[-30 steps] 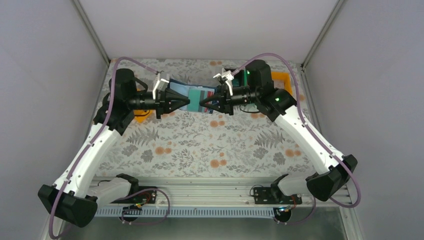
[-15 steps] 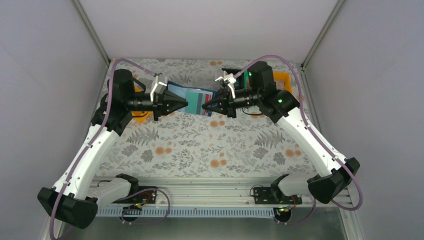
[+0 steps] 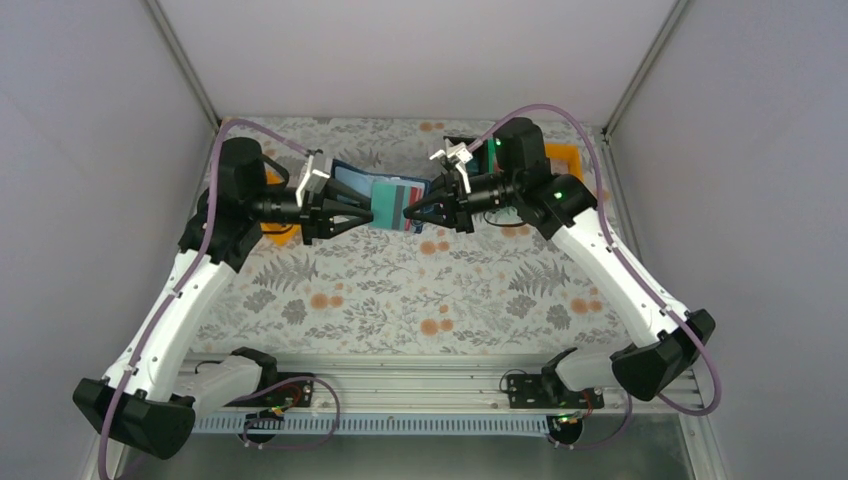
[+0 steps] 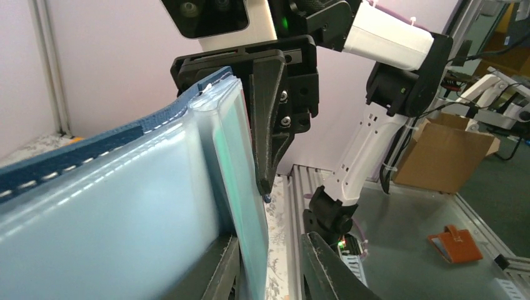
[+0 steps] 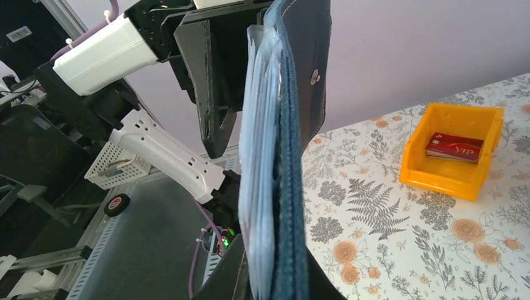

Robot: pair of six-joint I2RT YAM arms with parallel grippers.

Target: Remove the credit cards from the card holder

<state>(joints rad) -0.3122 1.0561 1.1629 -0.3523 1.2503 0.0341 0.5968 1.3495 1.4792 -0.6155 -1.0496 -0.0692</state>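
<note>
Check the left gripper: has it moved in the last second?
Yes. The left gripper has moved slightly, and its fingers have parted around the card holder's edge.

An orange bin sits on the floral-patterned table.

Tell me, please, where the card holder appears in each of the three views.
Top external: the card holder is at upper centre, its slotted inside showing.
Left wrist: it fills the lower left, with the clear sleeves close to the camera.
Right wrist: it stands upright at centre, seen edge-on.
Shared landmark: the floral table cover.
</note>
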